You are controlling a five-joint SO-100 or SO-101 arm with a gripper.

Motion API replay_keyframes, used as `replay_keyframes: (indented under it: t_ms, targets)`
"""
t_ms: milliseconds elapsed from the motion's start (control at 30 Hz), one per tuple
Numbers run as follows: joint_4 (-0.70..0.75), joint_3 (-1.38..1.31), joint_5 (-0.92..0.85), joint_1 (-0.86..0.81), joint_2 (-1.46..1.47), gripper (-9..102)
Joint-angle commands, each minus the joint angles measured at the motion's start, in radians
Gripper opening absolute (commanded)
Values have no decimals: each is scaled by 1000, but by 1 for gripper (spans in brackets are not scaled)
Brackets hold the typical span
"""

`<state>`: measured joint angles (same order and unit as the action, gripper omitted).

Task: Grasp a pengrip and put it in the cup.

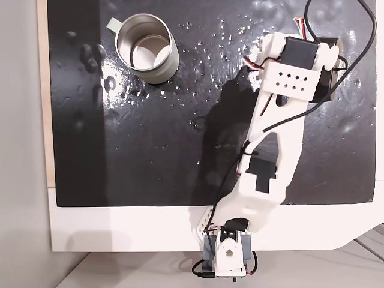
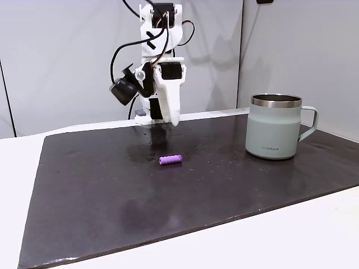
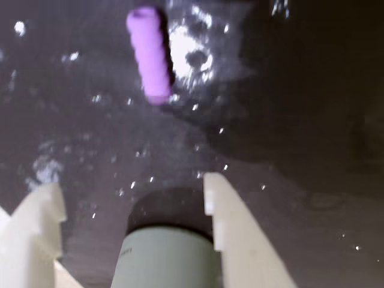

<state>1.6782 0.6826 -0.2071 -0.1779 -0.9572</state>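
1. In the wrist view I see my jaws [image 3: 132, 198] standing part open and holding nothing; the two white tips are at the bottom of the picture, with the dark mat [image 3: 300, 120] between them.
2. The pengrip [image 3: 150, 55] lies flat on the mat, ahead of the jaws and a little to the left of the right tip. It touches neither of them.
3. Its long axis runs nearly straight away from the jaws in this view, so I judge that the opening already crosses it the right way; little wrist turn should be needed.
4. In a fixed view from the side, the pengrip [image 2: 170, 159] lies nearer to the camera than the gripper [image 2: 171, 120], which hangs above the mat and not down at it.
5. The cup [image 2: 276, 127] stands upright at the right of that view, well apart from the pengrip, with its handle to the right.
6. My next move, as I judge it, is forward and down.
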Motion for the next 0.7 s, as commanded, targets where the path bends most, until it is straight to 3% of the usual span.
replay_keyframes:
  t_ms: [0,667]
  targets:
    - [6,-107,-17,-35,58,24]
    - [8,-420,-69,-18,446,23]
